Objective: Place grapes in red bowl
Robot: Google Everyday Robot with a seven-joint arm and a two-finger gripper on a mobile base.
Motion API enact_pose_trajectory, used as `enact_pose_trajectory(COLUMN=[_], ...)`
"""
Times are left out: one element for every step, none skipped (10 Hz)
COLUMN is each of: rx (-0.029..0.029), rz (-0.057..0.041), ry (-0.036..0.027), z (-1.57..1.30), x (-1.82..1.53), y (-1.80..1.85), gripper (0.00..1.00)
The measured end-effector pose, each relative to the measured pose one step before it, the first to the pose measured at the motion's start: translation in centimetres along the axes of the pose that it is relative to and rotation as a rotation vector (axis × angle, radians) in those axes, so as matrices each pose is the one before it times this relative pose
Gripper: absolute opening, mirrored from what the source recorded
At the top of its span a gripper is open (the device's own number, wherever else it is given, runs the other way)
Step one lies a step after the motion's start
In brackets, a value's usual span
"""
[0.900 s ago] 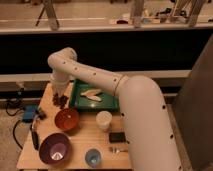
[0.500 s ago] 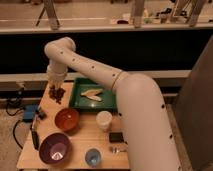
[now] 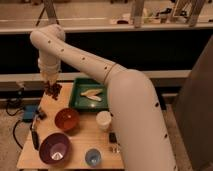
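Note:
The grapes (image 3: 52,90), a small dark bumpy cluster, hang at the tip of my gripper (image 3: 51,86) above the table's far left corner. The gripper is shut on them and points down from the white arm that reaches over from the right. The red bowl (image 3: 66,119) stands on the wooden table (image 3: 82,139), below and a little right of the gripper, nearer the camera. It looks empty.
A green tray (image 3: 76,98) with a pale curved object (image 3: 92,95) lies right of the gripper. A white cup (image 3: 103,120), a purple bowl (image 3: 54,147), a small blue cup (image 3: 92,157) and a small dark object (image 3: 113,138) stand on the table. A blue device (image 3: 28,113) hangs at the left edge.
The gripper has risen and shifted a little left, away from the tray's corner, and the dark cluster has moved with it.

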Motion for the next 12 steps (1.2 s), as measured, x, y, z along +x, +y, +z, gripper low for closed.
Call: enact_pose_trajectory(rx=[-0.01015, -0.00773, -0.00357, 0.00174, 0.00934, 0.02078, 0.02497, 0.04420, 0.04306, 0.02555, 0.00447, -0.00372], rz=[0.00433, 0.00866, 0.01084, 0.01308, 0.00736, 0.00576, 0.00283, -0.00450, 0.00087, -0.00150, 0.00078, 0.00234], ry=[0.00134, 0.00182, 0.00263, 0.00387, 0.00247, 0.00302, 0.00070, -0.00890, -0.02051, -0.02941, -0.00723, 0.00291], z=[-0.400, -0.424, -0.512, -0.728, -0.762, -1.049, -0.707, -0.242, -0.098, 0.230, 0.123, 0.371], x=[-0.341, -0.446, -0.297, -0.268, -0.290, -0.330, -0.318, -0.592, -0.189, -0.263, -0.075, -0.248], y=[0.098, 0.380, 0.700, 0.896, 0.711, 0.649, 0.483, 0.274, 0.284, 0.157, 0.051, 0.258], gripper=[0.01, 0.01, 0.01, 0.01, 0.01, 0.01, 0.01, 0.01, 0.01, 0.01, 0.01, 0.01])
